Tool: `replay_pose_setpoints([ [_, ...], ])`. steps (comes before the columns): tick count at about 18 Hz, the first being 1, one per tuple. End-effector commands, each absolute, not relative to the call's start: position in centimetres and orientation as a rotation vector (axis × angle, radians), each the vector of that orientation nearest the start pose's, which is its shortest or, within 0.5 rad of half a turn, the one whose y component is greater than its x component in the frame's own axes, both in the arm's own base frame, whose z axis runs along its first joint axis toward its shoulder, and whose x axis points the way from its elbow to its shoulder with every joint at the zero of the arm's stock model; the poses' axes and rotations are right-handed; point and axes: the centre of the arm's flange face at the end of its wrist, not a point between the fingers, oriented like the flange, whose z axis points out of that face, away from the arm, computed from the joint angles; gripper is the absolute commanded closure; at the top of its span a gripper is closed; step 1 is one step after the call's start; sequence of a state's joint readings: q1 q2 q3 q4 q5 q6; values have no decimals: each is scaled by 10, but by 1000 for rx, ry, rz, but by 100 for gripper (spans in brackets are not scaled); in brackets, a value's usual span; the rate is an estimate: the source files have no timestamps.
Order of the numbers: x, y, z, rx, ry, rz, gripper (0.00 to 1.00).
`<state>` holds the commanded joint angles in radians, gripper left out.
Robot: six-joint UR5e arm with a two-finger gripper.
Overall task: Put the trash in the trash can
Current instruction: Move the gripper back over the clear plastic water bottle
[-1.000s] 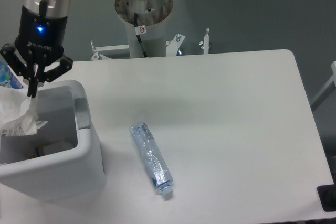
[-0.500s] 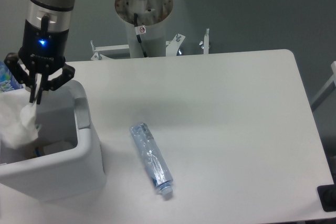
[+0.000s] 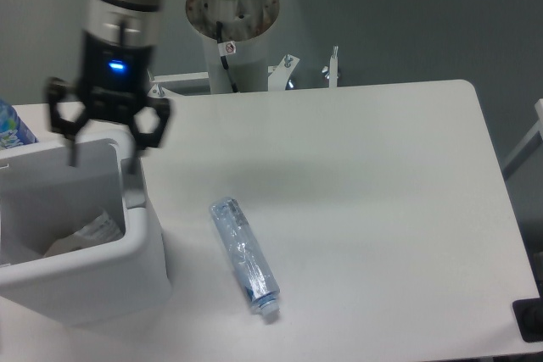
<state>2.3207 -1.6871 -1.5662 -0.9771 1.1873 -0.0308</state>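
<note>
Wrapper in bin; bottle on worktop.
The crumpled wrapper lies inside the trash can at the worktop's left edge. The crushed bottle lies near the front edge, well apart from the gripper, whose fingers are spread, empty, pointing down above the bin's far rim.

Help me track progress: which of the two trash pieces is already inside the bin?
The crumpled white wrapper: it lies inside the white trash can. The crushed clear bottle lies on its side out on the table, right of the can.
</note>
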Motion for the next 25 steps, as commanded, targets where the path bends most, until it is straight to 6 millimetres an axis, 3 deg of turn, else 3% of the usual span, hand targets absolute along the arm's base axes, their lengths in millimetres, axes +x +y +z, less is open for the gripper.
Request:
replay_pose_setpoints([
  [6,-369,542,436,-2451,-955,-237,10],
  [9,-400,549,404,-2457,-996,-248,0],
  [16,-428,567,309,-2553,-1070,-189,0],
  [21,-428,572,283,-2578,-1081,-205,2],
  [24,-419,585,258,-2645,-1077,-140,7],
  [25,-418,588,254,-2653,-1080,-130,16],
])
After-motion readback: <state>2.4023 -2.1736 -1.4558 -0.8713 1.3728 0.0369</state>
